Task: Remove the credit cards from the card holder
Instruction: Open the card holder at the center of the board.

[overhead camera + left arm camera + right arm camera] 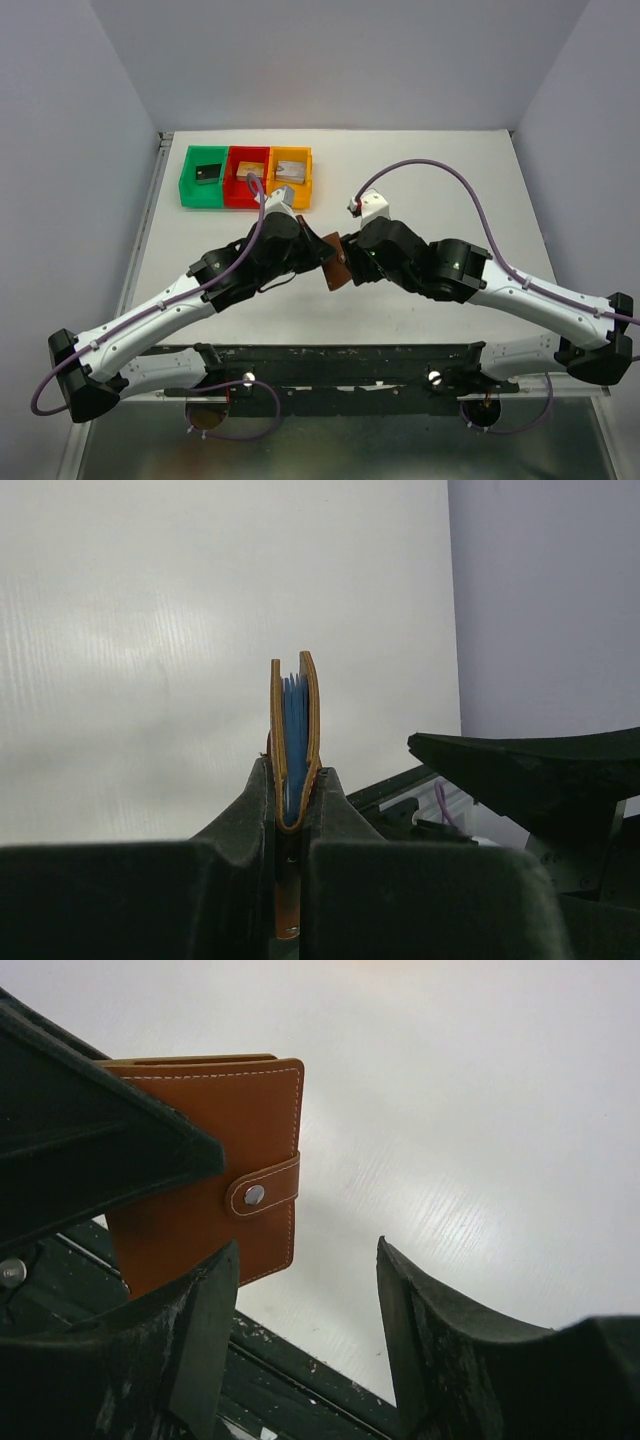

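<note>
The white table [450,180] carries everything. The left arm [150,320] and right arm [530,295] reach in from the near edge and meet over its middle. At the far left stand three bins in a row, touching: green [205,175], red [247,175] and orange [291,175], each with a small block inside.

The left gripper [293,780] is clamped on the folded edge of the brown holder [293,730], which stands on edge between the two arms. The right gripper [305,1260] is spread wide and holds nothing; its left finger [200,1310] sits just beside the holder's lower corner.

The strap [262,1193] is snapped shut across the holder's open edge. Blue layers [295,720] show between the covers; whether they are cards or pockets I cannot tell.
</note>
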You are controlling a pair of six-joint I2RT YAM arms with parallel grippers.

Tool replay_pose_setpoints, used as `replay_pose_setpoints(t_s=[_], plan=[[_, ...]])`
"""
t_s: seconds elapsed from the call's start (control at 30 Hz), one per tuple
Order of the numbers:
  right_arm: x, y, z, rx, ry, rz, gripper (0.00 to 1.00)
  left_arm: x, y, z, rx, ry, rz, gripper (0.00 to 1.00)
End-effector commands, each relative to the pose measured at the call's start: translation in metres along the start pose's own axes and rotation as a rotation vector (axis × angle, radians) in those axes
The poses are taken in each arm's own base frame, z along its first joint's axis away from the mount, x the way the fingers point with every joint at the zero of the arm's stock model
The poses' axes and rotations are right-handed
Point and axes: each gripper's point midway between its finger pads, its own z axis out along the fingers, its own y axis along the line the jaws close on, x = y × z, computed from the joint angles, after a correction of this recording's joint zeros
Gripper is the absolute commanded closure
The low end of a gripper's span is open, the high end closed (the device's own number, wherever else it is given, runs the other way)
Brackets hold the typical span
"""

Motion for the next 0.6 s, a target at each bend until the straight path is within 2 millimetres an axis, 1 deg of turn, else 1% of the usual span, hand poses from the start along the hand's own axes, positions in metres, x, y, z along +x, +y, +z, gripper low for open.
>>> replay_pose_setpoints(t_s=[0.0, 0.07, 0.37, 0.57], plan=[[-0.009, -0.004, 0.0, 0.055, -0.026, 0.009, 0.36, -0.001, 0.003, 0.001, -0.022, -0.019, -0.07, 1.0], [-0.012, 0.0, 0.001, 0.04, -0.036, 0.021, 0.36, 0.001, 0.003, 0.001, -0.017, -0.017, -0.082, 1.0], [-0.013, 0.02, 0.006, -0.021, -0.025, 0.033, 0.36, 0.004, -0.001, 0.003, 0.006, -0.012, -0.099, 1.0], [-0.003, 0.024, 0.016, -0.008, 0.013, 0.024, 0.36, 0.004, -0.008, 0.002, 0.052, -0.015, -0.108, 1.0]])
